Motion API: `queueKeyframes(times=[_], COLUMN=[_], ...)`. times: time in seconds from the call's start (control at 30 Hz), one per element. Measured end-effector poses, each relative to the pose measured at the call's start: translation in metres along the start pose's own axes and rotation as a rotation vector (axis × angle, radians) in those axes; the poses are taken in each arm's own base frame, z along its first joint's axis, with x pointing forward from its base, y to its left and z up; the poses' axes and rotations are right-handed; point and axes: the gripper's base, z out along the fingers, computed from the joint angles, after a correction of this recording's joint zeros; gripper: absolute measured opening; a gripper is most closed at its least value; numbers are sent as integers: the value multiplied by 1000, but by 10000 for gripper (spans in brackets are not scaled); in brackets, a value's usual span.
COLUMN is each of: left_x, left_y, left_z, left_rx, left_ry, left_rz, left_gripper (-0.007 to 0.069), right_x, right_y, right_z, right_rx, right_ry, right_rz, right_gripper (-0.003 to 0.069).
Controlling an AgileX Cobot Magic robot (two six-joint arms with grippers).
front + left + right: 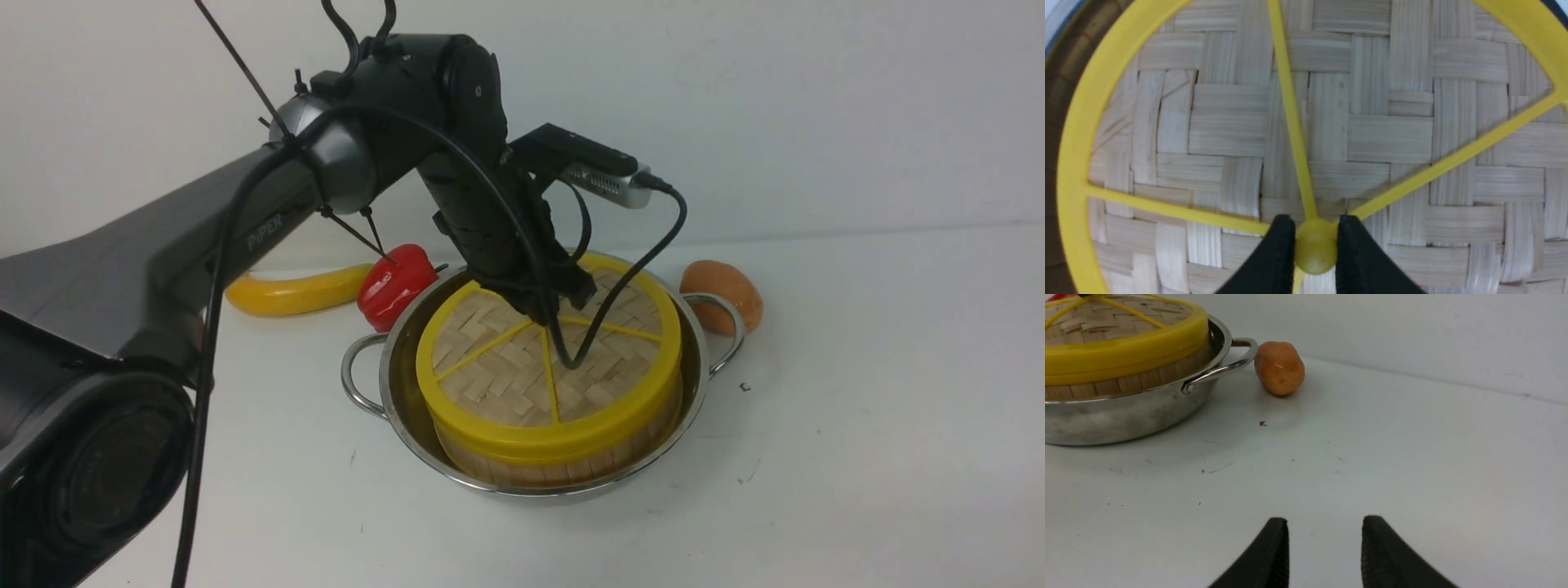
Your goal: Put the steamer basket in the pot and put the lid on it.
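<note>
**Lid seated on the basket, left fingers pinched on its hub**

At about ten o'clock from the pot lies a curved yellow banana (298,294) on the white desk (857,425), and just beside it a glossy red bell pepper (396,284), which sits close against the pot's rim; both look like bystanders to the job.

In the middle stands the wide, shallow stainless-steel pot with looped wire handles (392,384). Inside it sits the round bamboo steamer basket with its slat wall (522,467), a narrow gap showing all round. The flat woven bamboo lid with a thick yellow rim and thin yellow spokes (490,367) lies on top of the basket, apparently level and centred. The left gripper (1315,245) reaches down onto it, its fingers (1278,253) closed on the small yellow hub (1315,254) where the spokes meet, the one raised part that offers a grip. Judging by this, letting go is what remains.

At two o'clock, near the pot's handle, rests an orange-brown potato-like lump (725,296). Further right, the right gripper (1325,555) hovers low over bare desk, well apart, fingers spread and holding nothing.
</note>
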Motion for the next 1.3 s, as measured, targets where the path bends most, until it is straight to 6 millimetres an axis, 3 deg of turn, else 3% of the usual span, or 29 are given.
queueKeyframes(times=[0.07,0.37,0.5,0.67,0.7,0.77,0.83,0.93,1.3], left_x=[0,3,-3,-23,-27,-29,-28,-22,-3], left_y=[0,-1,-1,-1,-1,-2,-5,-11,-48], left_z=[0,-2,-13,-61,-87,-101,-133,-163,-242], left_rx=[1,16,10,-51,-95,-117,-147,-147,60], left_ry=[4,52,28,-124,-186,-220,-286,-338,-535], left_rz=[10,24,31,19,9,2,-27,-47,-112], left_gripper=[153,468,504,511,511,511,511,511,511], right_x=[0,0,0,0,0,0,0,0,0], right_y=[0,0,0,0,0,0,0,0,0], right_z=[0,0,0,0,0,0,0,0,0], right_rx=[0,0,0,0,0,0,0,0,0], right_ry=[0,0,0,0,0,0,0,0,0], right_rz=[0,0,0,0,0,0,0,0,0], right_gripper=[239,239,239,239,239,239,239,239,240])
